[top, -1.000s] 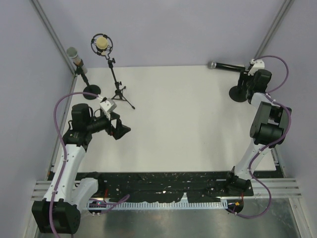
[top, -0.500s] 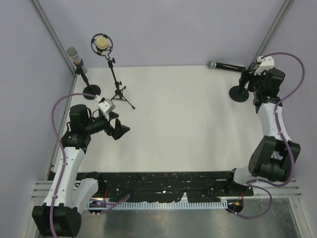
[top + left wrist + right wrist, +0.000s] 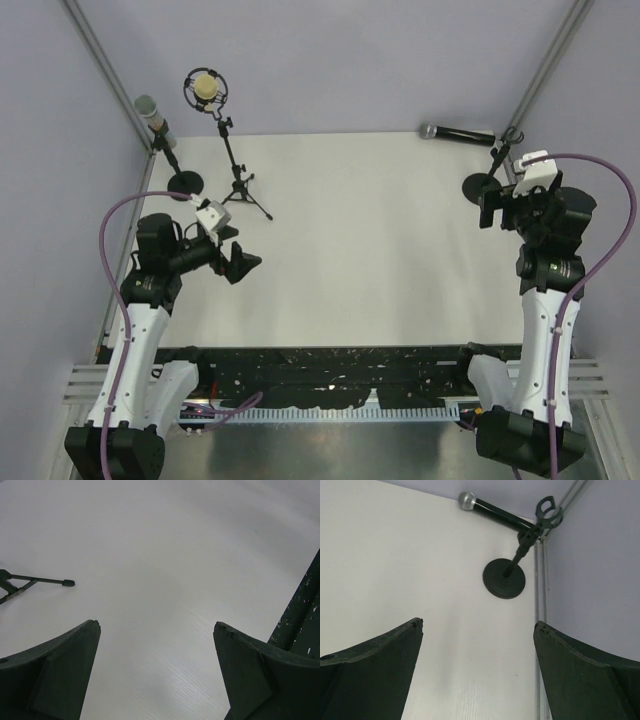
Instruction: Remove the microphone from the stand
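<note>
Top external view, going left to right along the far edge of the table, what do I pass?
Grey-headed microphone → shock-mounted microphone → black handheld microphone → stand clip

White tabletop [image 3: 370, 250] under even light, boxed in by pale lilac walls [image 3: 350, 60], grey metal posts [image 3: 100, 60] at far corners
</note>
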You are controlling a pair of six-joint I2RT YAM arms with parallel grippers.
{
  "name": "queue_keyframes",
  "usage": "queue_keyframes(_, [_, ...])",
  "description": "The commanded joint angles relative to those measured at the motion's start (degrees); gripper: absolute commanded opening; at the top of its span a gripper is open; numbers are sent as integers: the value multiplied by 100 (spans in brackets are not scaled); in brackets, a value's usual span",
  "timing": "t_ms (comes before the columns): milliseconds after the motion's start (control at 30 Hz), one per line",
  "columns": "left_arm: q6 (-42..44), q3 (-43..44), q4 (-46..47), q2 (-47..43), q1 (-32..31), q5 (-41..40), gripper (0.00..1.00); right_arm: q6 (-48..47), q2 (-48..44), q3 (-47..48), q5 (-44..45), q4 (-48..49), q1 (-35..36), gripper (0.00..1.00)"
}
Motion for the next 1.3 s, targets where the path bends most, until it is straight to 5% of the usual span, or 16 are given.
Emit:
queue_keyframes(0, [39,26,180,-133,36,77,100,-321,-481,180,-1577,-1025,-26,95])
queue_keyframes(200, [22,18,188,-247,36,-11,100,-479,-561,120,-2320,-1361,280,95])
queue_keyframes(433, [22,0,215,-256,36,-46,100,-418,27,251,-747,-1011,2255,95])
queue_keyframes(600, [92,-52,293,-290,36,-431,100,21,554,409,-264,-632,2899,95])
queue_keyframes(867, [-162,-641,1690,-591,36,-1864,100,110,863,418,-17,-456,3226,95])
queue_keyframes(1267, [-1172,-1213,4747,516,519,-2208,100,92,1127,207,-456,-149,3234,95])
